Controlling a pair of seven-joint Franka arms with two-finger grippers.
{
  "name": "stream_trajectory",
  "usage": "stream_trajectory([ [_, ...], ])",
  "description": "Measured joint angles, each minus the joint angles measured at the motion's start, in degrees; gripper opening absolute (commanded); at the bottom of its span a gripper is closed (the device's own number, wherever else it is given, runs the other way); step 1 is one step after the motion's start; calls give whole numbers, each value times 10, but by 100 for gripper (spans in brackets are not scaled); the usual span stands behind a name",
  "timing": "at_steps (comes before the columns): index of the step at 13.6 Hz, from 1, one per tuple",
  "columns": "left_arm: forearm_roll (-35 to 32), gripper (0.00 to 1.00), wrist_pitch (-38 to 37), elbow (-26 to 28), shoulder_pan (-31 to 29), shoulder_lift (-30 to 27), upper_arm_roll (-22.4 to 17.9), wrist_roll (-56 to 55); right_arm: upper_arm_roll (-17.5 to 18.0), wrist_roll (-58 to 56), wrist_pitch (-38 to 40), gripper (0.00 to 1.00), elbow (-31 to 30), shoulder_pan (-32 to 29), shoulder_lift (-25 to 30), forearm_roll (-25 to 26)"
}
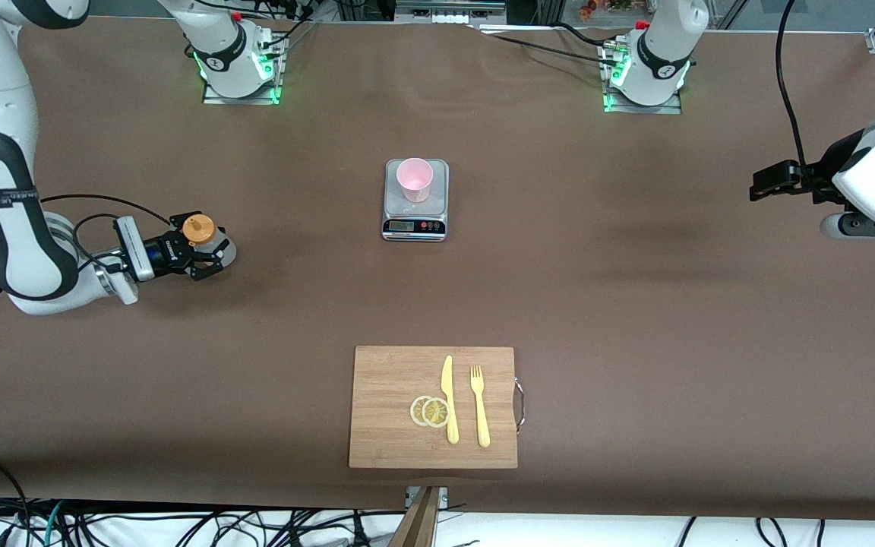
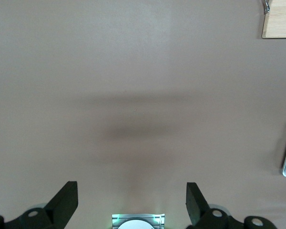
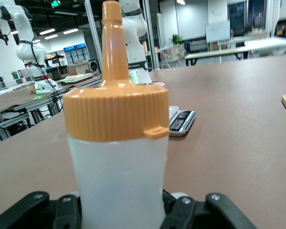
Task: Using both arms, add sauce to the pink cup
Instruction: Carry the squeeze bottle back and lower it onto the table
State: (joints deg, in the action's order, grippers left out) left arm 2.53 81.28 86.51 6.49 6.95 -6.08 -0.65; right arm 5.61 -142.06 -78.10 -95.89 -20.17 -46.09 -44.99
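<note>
My right gripper (image 1: 206, 251) pinches the sauce (image 1: 200, 230) bottle around its translucent body, low over the counter (image 1: 635, 304) at the right arm's end. The bottle stands upright with its orange nozzle cap on; I cannot tell how full it is through the cloudy wall.

My left gripper (image 2: 132, 202) waits with its fingers spread wide and empty, up over bare counter at the left arm's end.

The pink cup (image 1: 414, 179) stands upright on a grey kitchen scale (image 1: 415, 225), well apart from both grippers. Looking down into it, I see no sauce.

I judge the main risks to be these: the cup is light and unheld, so a nozzle bump could tip it off the scale; squeezing harder could squirt sauce early.

Nearer the front camera, a wooden cutting board (image 1: 384, 441) carries lemon slices (image 1: 430, 411), a yellow knife (image 1: 449, 399) and a fork (image 1: 479, 406).
</note>
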Motion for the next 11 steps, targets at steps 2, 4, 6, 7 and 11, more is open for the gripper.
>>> stream_trajectory([
  [2,0,100,0,0,0,0,0,0,-13,-38,17,0,-2,-3,-17,-1],
  [4,0,100,0,0,0,0,0,0,-24,-65,23,0,-7,-3,-28,-2],
  [6,0,100,0,0,0,0,0,0,-34,-80,23,27,-12,-6,-40,-2],
  [7,0,100,0,0,0,0,0,0,-37,-82,23,99,-12,-7,-46,-2],
  [11,0,100,0,0,0,0,0,0,-40,-82,32,100,-11,-9,-51,-1],
])
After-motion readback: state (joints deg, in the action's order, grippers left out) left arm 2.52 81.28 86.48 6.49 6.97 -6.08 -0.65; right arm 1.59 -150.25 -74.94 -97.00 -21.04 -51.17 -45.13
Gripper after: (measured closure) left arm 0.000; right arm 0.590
